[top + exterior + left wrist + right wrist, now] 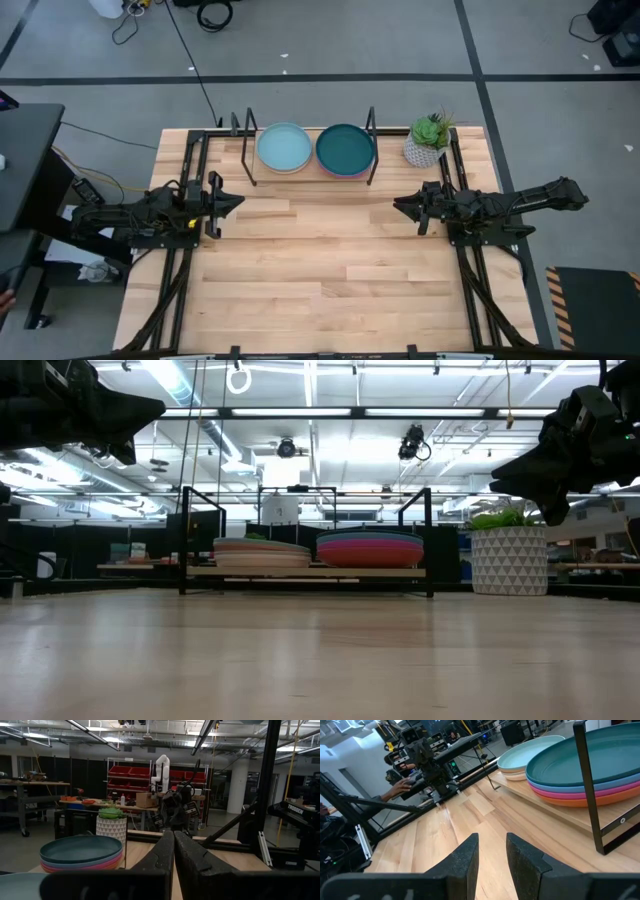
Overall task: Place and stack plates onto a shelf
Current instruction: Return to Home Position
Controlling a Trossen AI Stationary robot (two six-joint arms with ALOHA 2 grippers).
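Note:
The shelf [310, 170] stands at the table's far edge, a light-wood board with black upright frames. Two stacks of plates rest on it. The left stack [285, 148] is topped by a light blue plate, the right stack [345, 148] by a dark teal one above blue, pink and orange rims [585, 785]. My left gripper [238, 203] hovers shut over the table's left part, pointing right, well short of the shelf. My right gripper [397, 205] hovers open over the right part, pointing left. In the low view both grippers are high above the tabletop.
A potted green plant in a white patterned pot [428, 142] stands at the shelf's right end, close to my right arm. Bare tabletop [320, 270] lies between and in front of the grippers. A person's hand [402, 782] shows beyond the table's left side.

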